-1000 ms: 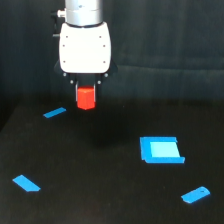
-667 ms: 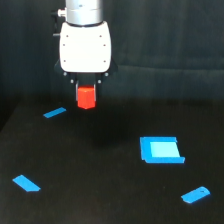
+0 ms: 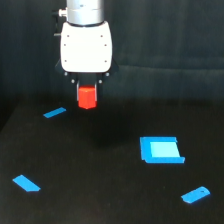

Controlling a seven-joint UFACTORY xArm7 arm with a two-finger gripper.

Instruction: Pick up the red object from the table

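Because the task is to lift it, the red block (image 3: 86, 97) hangs clear of the table (image 3: 100, 200), tucked under the white arm head, where the fingers (image 3: 86, 90) appear closed on its upper part. The fingers themselves are dark and mostly hidden against the backdrop, so their exact spread is hard to make out. Flat blue pieces (image 3: 160, 150) lie scattered well apart below; the arm's top is cut off.

White rounded arm housing (image 3: 86, 47), grey collar, seemingly dark tool (image 3: 87, 86)
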